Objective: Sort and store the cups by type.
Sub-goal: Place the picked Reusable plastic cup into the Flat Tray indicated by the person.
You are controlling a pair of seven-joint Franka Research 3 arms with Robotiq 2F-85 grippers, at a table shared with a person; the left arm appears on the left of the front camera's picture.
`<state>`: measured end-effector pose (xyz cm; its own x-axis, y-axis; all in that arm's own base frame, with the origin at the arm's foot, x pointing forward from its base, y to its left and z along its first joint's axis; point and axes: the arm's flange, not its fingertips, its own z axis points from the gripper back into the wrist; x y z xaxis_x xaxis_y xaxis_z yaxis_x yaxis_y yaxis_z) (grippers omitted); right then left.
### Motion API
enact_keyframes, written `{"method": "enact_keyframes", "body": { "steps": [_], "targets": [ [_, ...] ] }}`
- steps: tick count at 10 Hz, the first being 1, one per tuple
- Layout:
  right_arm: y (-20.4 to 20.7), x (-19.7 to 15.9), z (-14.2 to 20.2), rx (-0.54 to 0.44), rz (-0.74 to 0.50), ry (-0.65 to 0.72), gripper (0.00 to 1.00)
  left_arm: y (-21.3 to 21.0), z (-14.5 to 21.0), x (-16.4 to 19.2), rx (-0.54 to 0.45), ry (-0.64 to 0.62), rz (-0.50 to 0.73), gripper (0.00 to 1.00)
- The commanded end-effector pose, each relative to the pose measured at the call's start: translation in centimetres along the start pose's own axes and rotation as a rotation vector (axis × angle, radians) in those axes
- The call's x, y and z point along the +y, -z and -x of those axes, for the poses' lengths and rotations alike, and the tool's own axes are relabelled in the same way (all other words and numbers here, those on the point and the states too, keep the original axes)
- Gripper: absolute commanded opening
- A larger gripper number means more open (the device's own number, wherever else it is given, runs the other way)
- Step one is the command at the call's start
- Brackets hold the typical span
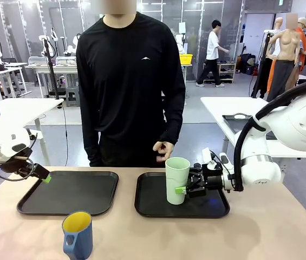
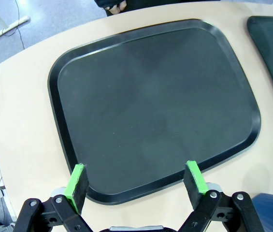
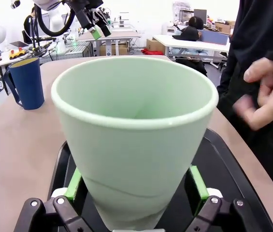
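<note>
Placing tumbler (image 1: 177, 180) on right tray (image 1: 153, 201) | right hand (image 1: 184, 189) spread around it, seemingly unclamped | left hand (image 2: 135, 176) open, empty | next: grasp mug (image 1: 77, 235)

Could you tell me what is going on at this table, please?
The robot is sorting two cups onto black trays. Its right hand sits open around the mint-green tumbler, which stands upright on the right tray. Its left hand hangs open over an edge of the bare left tray. The blue mug stands untouched on the table in front of that tray. A person stands at the far side, touching nothing.
</note>
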<state>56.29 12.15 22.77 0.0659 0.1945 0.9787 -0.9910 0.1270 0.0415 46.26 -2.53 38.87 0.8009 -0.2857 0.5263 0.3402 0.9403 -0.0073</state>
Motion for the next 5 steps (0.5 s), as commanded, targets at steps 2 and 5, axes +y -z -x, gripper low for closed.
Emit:
{"method": "enact_keyframes", "body": {
  "steps": [2,5],
  "targets": [
    [-2.5,0.3,0.3,-0.021,0.036,0.035,1.00,-0.1,-0.1,0.1,-0.001,0.002,-0.002,1.00],
    [-4.1,0.2,1.1,-0.026,0.060,0.056,1.00,-0.1,-0.1,0.1,-0.001,0.002,-0.002,1.00]
  ]
}}
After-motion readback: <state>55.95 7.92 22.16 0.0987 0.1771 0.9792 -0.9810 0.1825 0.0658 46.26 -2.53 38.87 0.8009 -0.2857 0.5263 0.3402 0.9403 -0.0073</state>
